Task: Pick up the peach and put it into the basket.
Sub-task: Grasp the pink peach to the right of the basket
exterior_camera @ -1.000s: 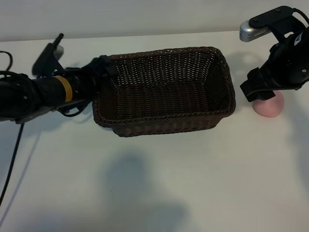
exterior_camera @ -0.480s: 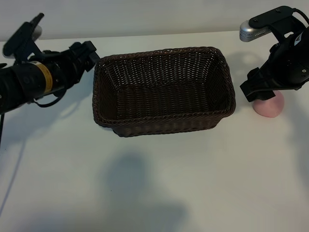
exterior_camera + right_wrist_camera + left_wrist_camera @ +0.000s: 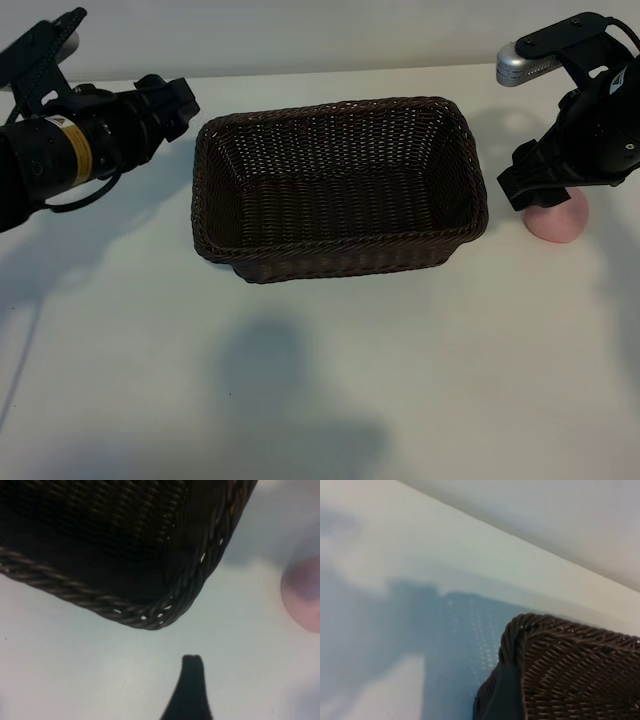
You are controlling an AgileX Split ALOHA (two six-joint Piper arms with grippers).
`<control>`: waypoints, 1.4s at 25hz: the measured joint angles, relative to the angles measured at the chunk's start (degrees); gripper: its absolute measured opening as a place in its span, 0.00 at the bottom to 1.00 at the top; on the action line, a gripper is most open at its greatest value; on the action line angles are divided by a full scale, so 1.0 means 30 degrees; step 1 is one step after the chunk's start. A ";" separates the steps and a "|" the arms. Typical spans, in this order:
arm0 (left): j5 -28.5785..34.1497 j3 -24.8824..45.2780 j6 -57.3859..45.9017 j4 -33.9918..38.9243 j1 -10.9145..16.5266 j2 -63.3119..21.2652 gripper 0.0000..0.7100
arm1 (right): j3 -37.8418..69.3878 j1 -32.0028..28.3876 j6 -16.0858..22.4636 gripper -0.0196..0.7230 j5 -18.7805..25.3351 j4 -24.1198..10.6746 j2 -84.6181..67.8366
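1. Basket [image 3: 338, 188]: dark brown woven wicker, rectangular with rounded corners, sits on the white table [image 3: 320, 380] in the upper middle of the exterior frame. Nothing shows inside it.
2. Peach [image 3: 558, 218]: pale pink, rests on the table at the right edge of the frame, just right of the basket's right end and apart from it. Its upper part is covered by the right arm's dark body.
3. Right gripper [image 3: 540, 178]: hangs right over the peach at the frame's right, pointing steeply down. In the exterior view the fingers merge into the dark housing. In the right wrist view only one dark fingertip [image 3: 192, 667] shows at the lower middle, with bare table around it and nothing between it and anything else. Jaws read as spread; nothing pinched.
4. Right wrist view also shows the basket's braided corner at the upper left and the peach [image 3: 304, 599] as a pink blur at the right edge, clear of the fingertip.
5. Left gripper [image 3: 172, 105]: upper left of the exterior frame, raised off the table, tip aimed toward the basket's left end but short of the rim. Whether its claw is spread or pressed together I cannot tell.
6. Left wrist view: basket corner at the lower right, a blue-grey shadow on the table beside it.
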 joint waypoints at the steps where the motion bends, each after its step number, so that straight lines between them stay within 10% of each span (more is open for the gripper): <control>1: 0.0055 -0.0026 -0.0464 0.0665 0.0000 -0.0190 0.90 | 0.0000 0.0000 0.0000 0.83 0.0000 0.0000 0.0000; 13: 0.0038 -0.0781 -0.2329 0.5851 0.0000 -0.1668 0.85 | 0.0000 0.0000 0.0000 0.83 0.0005 0.0000 0.0000; 35: -0.1728 -0.2627 0.0397 0.3849 0.1499 -0.2488 0.84 | 0.0000 0.0000 0.0000 0.83 0.0021 0.0000 0.0000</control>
